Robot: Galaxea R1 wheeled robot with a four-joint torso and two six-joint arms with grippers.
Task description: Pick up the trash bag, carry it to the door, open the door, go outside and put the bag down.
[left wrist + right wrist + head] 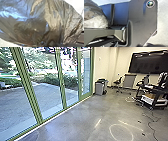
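In the left wrist view the trash bag [37, 25] shows large and close, shiny and translucent grey-brown, with folds drawn together near the dark blurred shape at the bottom edge. Part of the same bag [95, 16] appears in the right wrist view, beside the robot's own dark plate and jointed bar. Tall glass panels in a green door frame [60, 79] stand on the left of the head view. Paved ground [47, 99] lies beyond the glass. Whether any panel stands open, I cannot tell.
Against the far wall are a grey bin [100, 88] and an office chair [117, 83]. A dark cart [155, 98] with boxes stands at the right, and a black cable [149, 124] trails over the floor near it. A large dark screen [150, 62] hangs on the wall.
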